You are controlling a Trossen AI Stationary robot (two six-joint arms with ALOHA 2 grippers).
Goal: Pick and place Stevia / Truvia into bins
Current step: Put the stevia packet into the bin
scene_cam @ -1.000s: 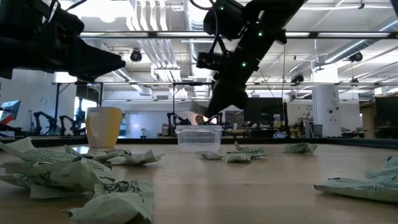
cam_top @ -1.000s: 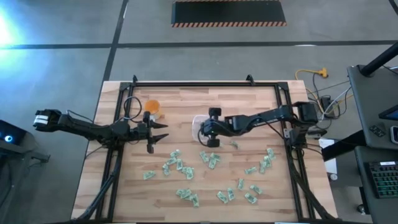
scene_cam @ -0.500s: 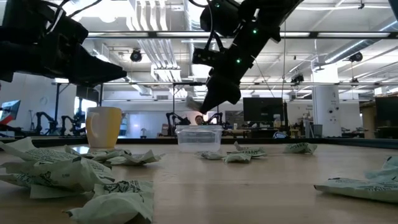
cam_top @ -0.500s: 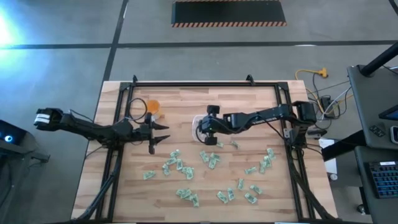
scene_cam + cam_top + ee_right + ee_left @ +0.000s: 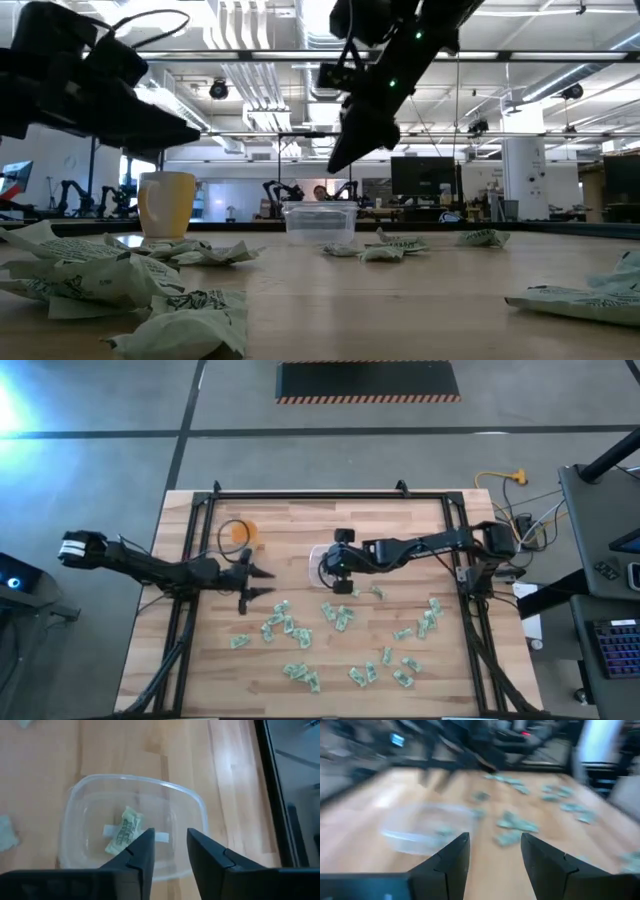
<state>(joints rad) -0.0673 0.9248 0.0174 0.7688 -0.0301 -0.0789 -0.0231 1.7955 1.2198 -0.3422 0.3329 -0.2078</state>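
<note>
The left gripper point(image 5: 256, 574) is hanging at nine o'clock, jaws parted and empty. The right gripper point(image 5: 336, 576) is hovering over the bin point(image 5: 75, 800), jaws apart, nothing held. One sachet point(image 5: 124, 836) is lying inside; many sachets point(image 5: 290, 628) are waiting toward six o'clock.

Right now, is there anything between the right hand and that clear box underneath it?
Nothing visible. The right hand hangs open directly over the clear container, with only air between. One green sachet already lies inside it.
</note>
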